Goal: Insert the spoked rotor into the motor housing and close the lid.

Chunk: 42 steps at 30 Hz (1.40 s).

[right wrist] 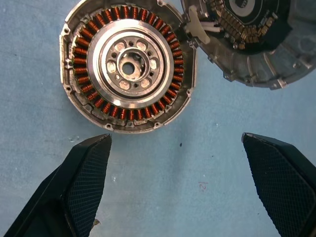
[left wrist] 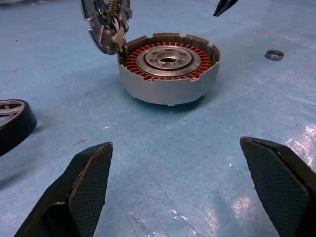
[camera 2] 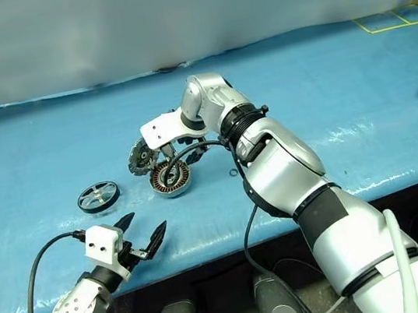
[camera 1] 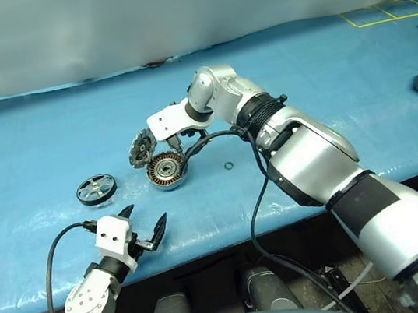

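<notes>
We see the motor housing [camera 1: 167,170] on the blue table [camera 1: 325,92], well back from the near edge, lid [camera 1: 141,148] swung up at its left and only copper windings inside. The spoked rotor [camera 1: 96,189] lies left of the housing. Our right gripper [right wrist: 175,185] hovers above the housing and our left gripper [camera 1: 144,227] sits near of it, both spread wide and empty.

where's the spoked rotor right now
The spoked rotor lies flat on the blue table, to the robot's left of the open motor housing and just ahead of the open left gripper, with nothing holding it.
</notes>
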Motion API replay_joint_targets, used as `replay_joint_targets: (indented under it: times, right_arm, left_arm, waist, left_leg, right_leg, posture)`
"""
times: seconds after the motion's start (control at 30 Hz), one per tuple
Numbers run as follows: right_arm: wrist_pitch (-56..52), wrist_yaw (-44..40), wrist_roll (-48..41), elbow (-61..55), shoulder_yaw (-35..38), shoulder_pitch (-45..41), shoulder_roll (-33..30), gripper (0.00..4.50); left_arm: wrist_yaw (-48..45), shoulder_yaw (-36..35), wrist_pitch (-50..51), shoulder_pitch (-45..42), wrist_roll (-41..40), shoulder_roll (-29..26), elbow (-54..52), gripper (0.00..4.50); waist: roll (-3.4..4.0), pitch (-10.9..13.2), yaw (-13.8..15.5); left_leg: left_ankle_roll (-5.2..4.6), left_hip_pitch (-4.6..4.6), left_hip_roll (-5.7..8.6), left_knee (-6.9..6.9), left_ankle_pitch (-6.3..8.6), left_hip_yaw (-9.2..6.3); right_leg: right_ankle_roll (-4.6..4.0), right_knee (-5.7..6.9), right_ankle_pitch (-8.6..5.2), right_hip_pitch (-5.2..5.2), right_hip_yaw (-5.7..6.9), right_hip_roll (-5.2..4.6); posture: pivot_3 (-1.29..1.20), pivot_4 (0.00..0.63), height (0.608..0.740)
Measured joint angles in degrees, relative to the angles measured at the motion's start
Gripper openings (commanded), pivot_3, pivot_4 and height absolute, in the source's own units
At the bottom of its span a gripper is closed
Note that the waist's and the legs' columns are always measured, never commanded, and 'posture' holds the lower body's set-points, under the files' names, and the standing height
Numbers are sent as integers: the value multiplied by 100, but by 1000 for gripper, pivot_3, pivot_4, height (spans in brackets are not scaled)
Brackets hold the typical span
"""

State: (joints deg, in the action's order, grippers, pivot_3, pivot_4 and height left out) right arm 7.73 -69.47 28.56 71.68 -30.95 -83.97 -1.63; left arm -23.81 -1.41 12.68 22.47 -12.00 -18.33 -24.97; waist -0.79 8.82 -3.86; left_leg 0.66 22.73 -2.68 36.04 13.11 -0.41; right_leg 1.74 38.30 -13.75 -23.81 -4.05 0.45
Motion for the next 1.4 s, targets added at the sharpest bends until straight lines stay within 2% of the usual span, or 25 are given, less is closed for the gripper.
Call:
replay_joint_targets:
  times: [0.67, 0.83, 1.0, 1.2, 1.4]
  right_arm:
    - [-200, -900, -316, -1565, -38, 940, 5, 4464]
    - [-260, -920, -310, -1621, -129, 962, -15, 4464]
    - [-275, -485, -35, -987, -309, 792, -129, 4464]
    - [-337, 598, 305, 89, -400, 229, -238, 4464]
    - [-454, 888, 340, 452, -389, 184, -220, 4464]
  left_arm:
    - [-157, 30, 223, -227, -33, -37, 31, 4500]
    - [-154, 80, 226, -227, -31, -32, 31, 4500]
    - [-121, 118, 212, -181, -23, 22, 32, 4500]
    - [12, 199, 115, -147, 57, 148, 44, 4500]
    - [131, 197, 40, -12, 83, 220, 46, 4500]
  waist:
    - [-1, -1, 6]
    - [-1, -1, 7]
    - [-1, -1, 3]
    - [-2, -1, -15]
    - [-1, 0, -12]
  left_leg:
    - [1, -4, 1, 12, -1, -2]
    - [2, -7, 1, 17, -1, -2]
    - [3, -9, 2, 21, -2, -1]
    - [3, -10, 2, 14, -2, 0]
    - [3, -9, 1, 8, -2, -1]
  right_leg:
    - [2, 14, 1, 4, 1, 0]
    - [1, 23, 1, 3, 1, 0]
    - [-2, 28, -1, 3, -1, -1]
    - [-8, 31, -4, -1, -2, 0]
    - [-11, 33, -7, -5, -2, 2]
  posture:
    - [0, 150, 740]
    - [0, 150, 740]
    - [0, 150, 740]
    - [0, 150, 740]
    - [0, 150, 740]
